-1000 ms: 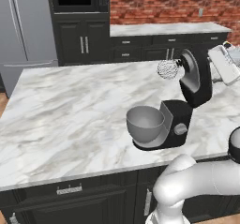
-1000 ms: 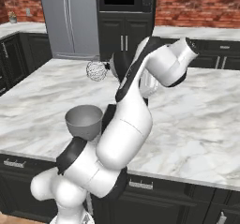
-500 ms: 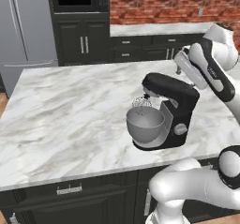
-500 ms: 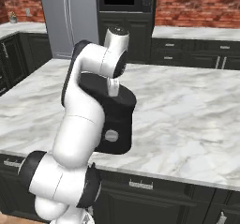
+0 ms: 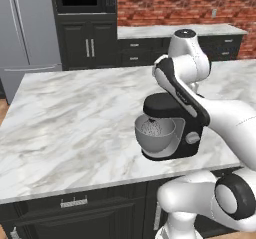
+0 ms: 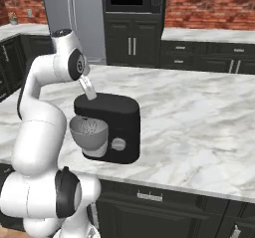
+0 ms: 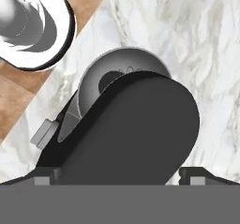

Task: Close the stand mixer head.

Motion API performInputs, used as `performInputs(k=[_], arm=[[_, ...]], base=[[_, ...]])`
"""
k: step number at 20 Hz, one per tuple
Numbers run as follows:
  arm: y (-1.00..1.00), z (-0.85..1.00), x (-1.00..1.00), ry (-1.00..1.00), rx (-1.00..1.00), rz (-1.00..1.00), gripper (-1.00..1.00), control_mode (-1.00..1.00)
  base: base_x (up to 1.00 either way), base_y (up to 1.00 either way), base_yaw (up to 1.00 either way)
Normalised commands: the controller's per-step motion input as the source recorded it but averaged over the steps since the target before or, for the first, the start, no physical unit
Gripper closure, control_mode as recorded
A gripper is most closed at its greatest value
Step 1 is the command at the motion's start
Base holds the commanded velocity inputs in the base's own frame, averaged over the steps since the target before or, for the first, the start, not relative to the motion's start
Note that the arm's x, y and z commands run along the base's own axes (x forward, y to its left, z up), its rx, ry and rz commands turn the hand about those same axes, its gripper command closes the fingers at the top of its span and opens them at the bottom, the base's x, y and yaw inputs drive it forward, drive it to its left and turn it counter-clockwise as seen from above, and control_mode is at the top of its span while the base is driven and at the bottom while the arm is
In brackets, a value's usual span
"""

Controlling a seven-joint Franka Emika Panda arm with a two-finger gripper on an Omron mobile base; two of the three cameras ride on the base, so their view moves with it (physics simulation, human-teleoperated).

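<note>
The black stand mixer's head (image 5: 167,105) lies level over the grey bowl (image 5: 155,134), and the wire whisk (image 5: 150,128) sits down inside the bowl. From the right base view, my gripper (image 6: 88,88) points down at the front top of the mixer head (image 6: 107,105), touching or just above it. In the hand view the mixer head (image 7: 136,129) stretches away beneath my gripper (image 7: 122,177), with the bowl's rim (image 7: 93,75) showing beyond it. The two fingertips (image 7: 47,175) stand far apart, open, gripping nothing.
The mixer stands near the front edge of a marble island counter (image 5: 75,128). Bare marble spreads to its left and behind. A steel fridge (image 5: 25,28) and dark cabinets (image 5: 90,43) line the back wall. Wooden floor (image 7: 14,101) shows past the counter's edge.
The mixer head has swung down from its raised tilt to level over the bowl, bringing the whisk inside. My arm followed it down and now bends over the mixer.
</note>
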Motion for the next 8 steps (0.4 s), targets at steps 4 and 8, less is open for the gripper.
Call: performInputs(k=[4,8], arm=[[0.0,0.0,0.0,0.0,0.0,0.0,-1.0,-1.0],[0.0,0.0,0.0,0.0,0.0,0.0,-1.0,-1.0]], base=[[0.0,0.0,0.0],[0.0,0.0,0.0]])
